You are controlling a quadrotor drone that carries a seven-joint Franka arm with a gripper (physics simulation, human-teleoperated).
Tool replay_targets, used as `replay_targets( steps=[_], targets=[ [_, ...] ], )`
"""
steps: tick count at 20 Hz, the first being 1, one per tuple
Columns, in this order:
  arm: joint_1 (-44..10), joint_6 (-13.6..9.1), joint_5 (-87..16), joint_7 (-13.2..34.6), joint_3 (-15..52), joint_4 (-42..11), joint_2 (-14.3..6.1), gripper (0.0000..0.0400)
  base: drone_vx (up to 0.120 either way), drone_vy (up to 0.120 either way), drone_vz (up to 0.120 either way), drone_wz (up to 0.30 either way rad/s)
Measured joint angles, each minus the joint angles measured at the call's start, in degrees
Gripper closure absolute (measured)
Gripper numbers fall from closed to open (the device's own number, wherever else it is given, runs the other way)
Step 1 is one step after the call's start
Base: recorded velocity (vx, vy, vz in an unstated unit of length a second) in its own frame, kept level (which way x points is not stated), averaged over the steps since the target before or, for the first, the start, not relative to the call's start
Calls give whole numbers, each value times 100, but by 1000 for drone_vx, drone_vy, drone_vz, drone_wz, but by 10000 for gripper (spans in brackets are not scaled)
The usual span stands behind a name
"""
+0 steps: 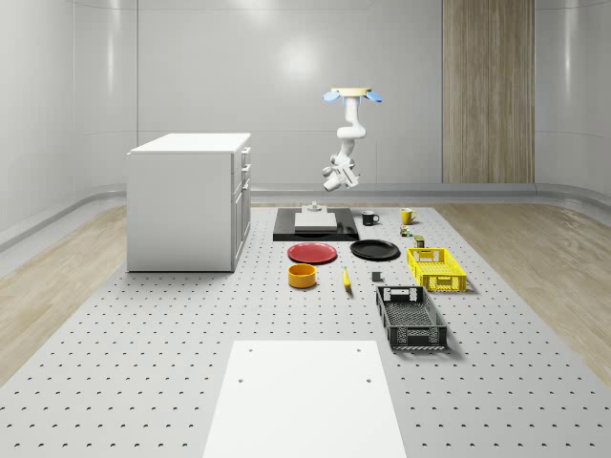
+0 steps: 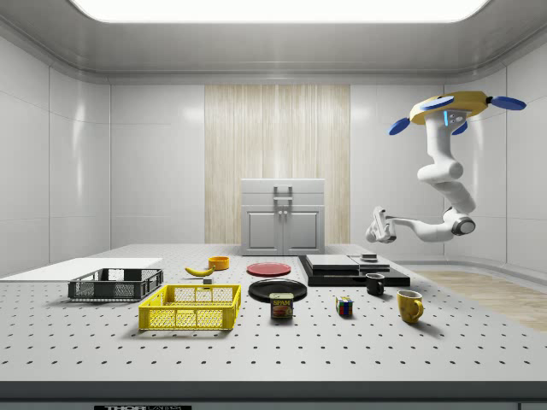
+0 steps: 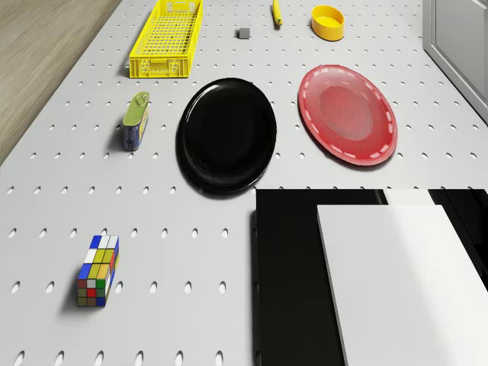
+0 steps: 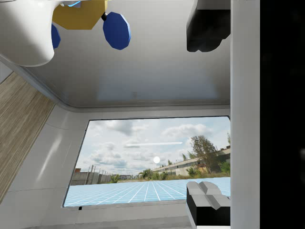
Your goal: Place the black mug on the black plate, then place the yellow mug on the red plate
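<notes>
Gripper point(image 2: 377, 227) hangs open and empty in mid-air under the hovering drone point(image 2: 451, 109), with the black mug point(image 2: 375, 284) upright on the table below it, beside the black slab point(image 2: 350, 272).

We see the black mug point(image 1: 369, 218) upright on the table, yellow mug point(image 1: 406, 216) upright near it, black plate point(image 1: 374, 250) and red plate point(image 1: 312, 253) lying flat side by side, both bare
</notes>
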Motion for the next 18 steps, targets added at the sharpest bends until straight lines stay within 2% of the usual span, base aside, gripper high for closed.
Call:
replay_targets(
  steps=[4,8,11,13,18],
  targets=[
    [-845,-44,-2590,819,1428,-1472,-326,0,0,0,-120,0],
    [-2043,-469,-4728,1838,2503,-2620,-642,0,0,0,-120,0],
    [-2922,-873,-5687,2468,3035,-3045,-860,0,0,0,-120,0],
    [-3397,-1095,-6070,2786,3283,-3190,-993,0,100,0,-120,0],
    [-4167,-1413,-6511,3291,3659,-3337,-1274,0,120,0,-120,0]
  ],
)
